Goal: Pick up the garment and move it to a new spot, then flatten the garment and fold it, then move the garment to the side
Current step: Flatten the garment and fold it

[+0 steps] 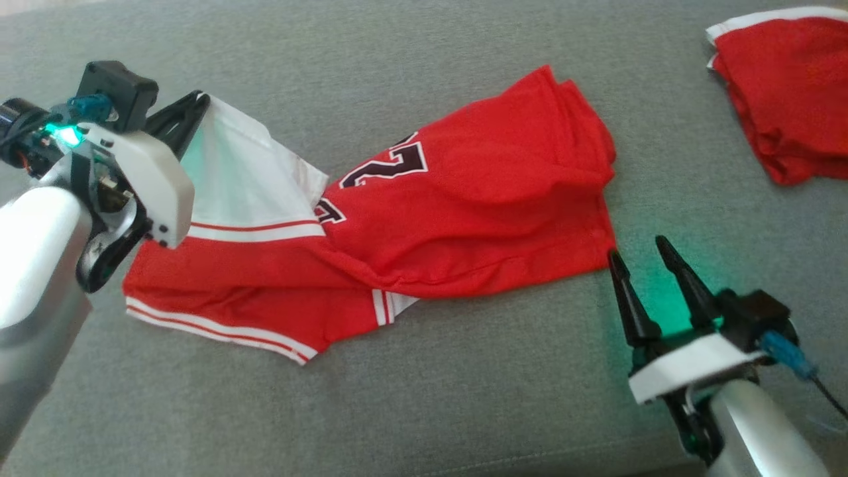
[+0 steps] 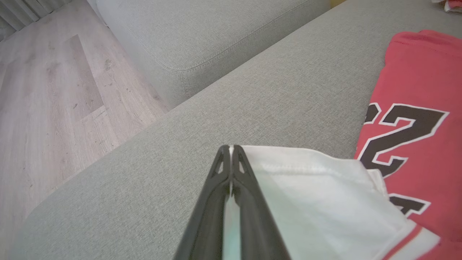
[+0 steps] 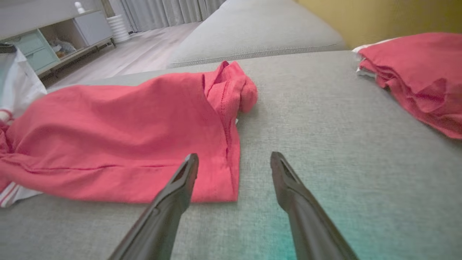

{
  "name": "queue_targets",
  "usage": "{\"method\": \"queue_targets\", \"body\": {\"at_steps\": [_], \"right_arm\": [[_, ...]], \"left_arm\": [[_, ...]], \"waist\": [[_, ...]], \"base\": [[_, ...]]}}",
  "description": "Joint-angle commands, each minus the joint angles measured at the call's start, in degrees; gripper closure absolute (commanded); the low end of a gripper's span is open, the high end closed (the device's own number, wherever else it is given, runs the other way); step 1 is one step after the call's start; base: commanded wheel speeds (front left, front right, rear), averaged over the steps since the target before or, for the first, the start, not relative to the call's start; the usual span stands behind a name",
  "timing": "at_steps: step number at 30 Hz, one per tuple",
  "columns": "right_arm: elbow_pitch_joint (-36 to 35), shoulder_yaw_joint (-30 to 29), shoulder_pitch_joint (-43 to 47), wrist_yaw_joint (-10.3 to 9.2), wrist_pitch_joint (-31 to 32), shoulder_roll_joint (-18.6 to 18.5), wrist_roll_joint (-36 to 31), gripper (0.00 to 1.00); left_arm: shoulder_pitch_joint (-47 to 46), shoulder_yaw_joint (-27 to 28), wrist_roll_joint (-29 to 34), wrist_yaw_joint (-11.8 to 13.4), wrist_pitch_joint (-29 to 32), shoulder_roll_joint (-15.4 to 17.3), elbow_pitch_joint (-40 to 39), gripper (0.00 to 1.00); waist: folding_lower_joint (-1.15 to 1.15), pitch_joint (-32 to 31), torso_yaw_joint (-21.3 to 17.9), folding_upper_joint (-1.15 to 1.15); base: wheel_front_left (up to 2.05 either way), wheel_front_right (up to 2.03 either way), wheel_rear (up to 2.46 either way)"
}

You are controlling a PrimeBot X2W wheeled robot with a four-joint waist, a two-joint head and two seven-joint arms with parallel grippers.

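Observation:
The garment (image 1: 464, 205) is a red jersey with a dark number and white trim, lying crumpled across the grey sofa cushion (image 1: 424, 411). My left gripper (image 1: 199, 103) is shut on its white edge (image 2: 317, 187) at the left and holds that corner lifted; in the left wrist view the fingers (image 2: 231, 151) pinch the white cloth. My right gripper (image 1: 639, 255) stands open just off the garment's lower right corner (image 3: 231, 187), its left finger (image 3: 187, 169) over the red hem.
A second red garment (image 1: 788, 93) lies bunched at the cushion's far right (image 3: 415, 76). Off the sofa's left end there is wooden floor (image 2: 54, 108), a second cushion (image 2: 202, 32) and a low cabinet (image 3: 43, 43).

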Motion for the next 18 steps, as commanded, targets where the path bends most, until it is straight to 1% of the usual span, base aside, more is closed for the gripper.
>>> {"method": "queue_targets", "body": {"at_steps": [1, 8, 18], "right_arm": [[0.3, 2.5, -1.6, -0.05, -0.2, -1.1, 2.3, 0.0], [8.0, 12.0, -7.9, -0.05, -0.2, -4.7, 11.9, 0.0], [13.3, 20.3, -12.5, -0.05, -0.2, -8.4, 19.2, 0.0]], "left_arm": [[-3.1, 2.1, 0.5, 0.2, -0.6, 2.9, -1.9, 1.0], [-3.3, 1.9, 0.6, 0.3, -1.5, 2.8, -2.4, 1.0], [-3.1, 1.3, 0.3, 0.4, -2.1, 2.5, -2.3, 1.0]], "waist": [[0.0, -0.1, 0.7, 0.0], [0.0, 0.0, 2.7, 0.0], [0.0, -0.8, 4.7, 0.0]], "base": [[0.0, 0.0, 0.0], [0.0, 0.0, 0.0], [0.0, 0.0, 0.0]]}}
